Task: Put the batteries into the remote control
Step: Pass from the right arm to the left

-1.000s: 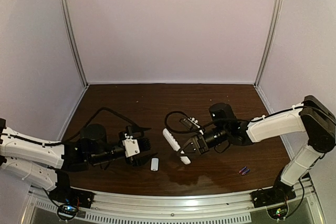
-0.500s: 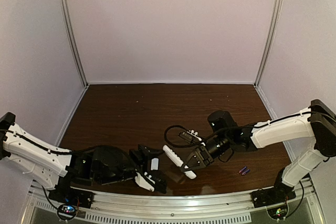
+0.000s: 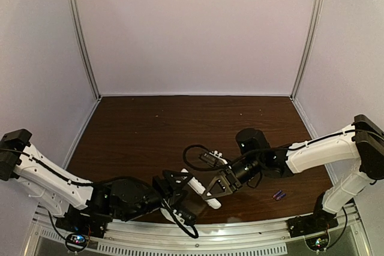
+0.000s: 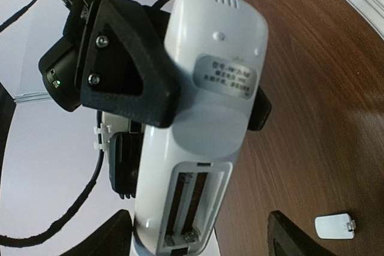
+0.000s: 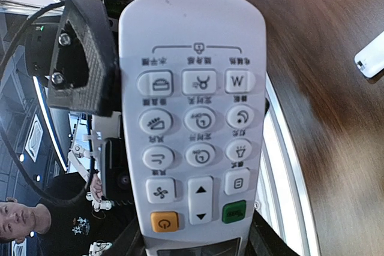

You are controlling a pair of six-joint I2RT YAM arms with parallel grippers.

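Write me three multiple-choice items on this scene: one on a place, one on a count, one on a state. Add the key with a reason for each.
1. Where are the batteries?
A inside the remote control
B on the table, apart from the remote control
C stacked on top of the remote control

2. How many batteries show?
A one
B three
C two

3. The remote's battery compartment is:
A open and empty
B open with one battery in it
C shut

Key:
1 B: they lie on the bare wood to the right of the remote control.
2 C: a pair lies side by side.
3 A: the left wrist view shows bare slots, and the cover lies apart on the table.
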